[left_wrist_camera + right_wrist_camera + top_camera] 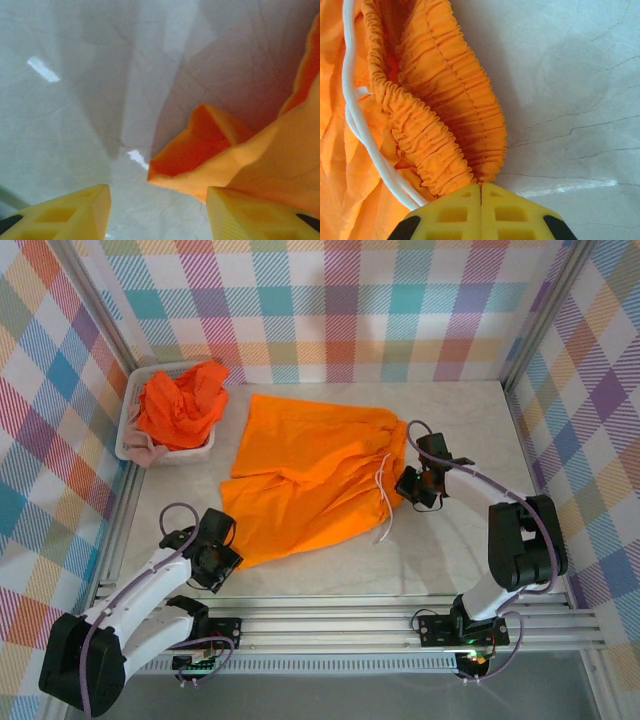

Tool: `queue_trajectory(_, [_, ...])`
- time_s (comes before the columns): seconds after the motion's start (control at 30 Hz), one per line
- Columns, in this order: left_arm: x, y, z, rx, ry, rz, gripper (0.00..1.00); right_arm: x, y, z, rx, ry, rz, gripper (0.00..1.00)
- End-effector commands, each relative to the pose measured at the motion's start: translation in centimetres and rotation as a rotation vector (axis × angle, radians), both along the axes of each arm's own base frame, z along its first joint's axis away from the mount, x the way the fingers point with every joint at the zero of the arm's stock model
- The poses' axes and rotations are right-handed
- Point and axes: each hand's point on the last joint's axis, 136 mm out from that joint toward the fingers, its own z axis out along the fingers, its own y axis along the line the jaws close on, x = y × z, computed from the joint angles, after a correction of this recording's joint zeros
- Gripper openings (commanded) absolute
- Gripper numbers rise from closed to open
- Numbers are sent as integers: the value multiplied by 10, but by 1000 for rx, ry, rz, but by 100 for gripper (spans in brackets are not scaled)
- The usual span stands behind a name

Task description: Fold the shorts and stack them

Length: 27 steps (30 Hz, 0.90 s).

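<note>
Orange shorts lie spread on the middle of the worktop, waistband to the right. The right gripper sits at that waistband beside the white drawstring, jaws pressed together, possibly nipping the gathered edge. The left gripper has its jaws spread, a hem corner between them. A second orange pair is heaped in the basket at the far left.

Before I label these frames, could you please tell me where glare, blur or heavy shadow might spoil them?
Top external: even light, sharp, orange shorts cast little shadow. Left wrist: two glare streaks on the table, the hem corner soft, broad shadow behind it. Right wrist: gathered waistband crisp, dark inside its fold, one glare band on the table.
</note>
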Motion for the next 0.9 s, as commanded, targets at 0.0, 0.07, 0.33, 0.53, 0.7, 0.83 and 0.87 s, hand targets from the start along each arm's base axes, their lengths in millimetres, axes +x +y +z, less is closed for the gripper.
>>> queue_trajectory(0.0, [15,-3,0,8,-56,-28,53,-4,3,4,12,-12,23,0])
queue_trajectory(0.07, [18,-3,0,13,-63,-32,52,-4,3,4,14,-10,25,0])
queue_trajectory(0.33, [28,-3,-3,30,-80,-54,40,-4,6,3,25,-6,39,0])
queue_trajectory(0.53, [35,0,-5,54,-86,-68,17,-5,8,3,30,-5,46,0])
queue_trajectory(0.7, [51,2,17,68,-141,-99,0,-4,9,12,40,-29,57,0])
queue_trajectory(0.83, [69,12,65,113,-234,-123,0,-4,8,31,46,-72,68,0])
queue_trajectory(0.87, [71,15,76,123,-253,-124,0,-4,8,36,50,-81,72,0])
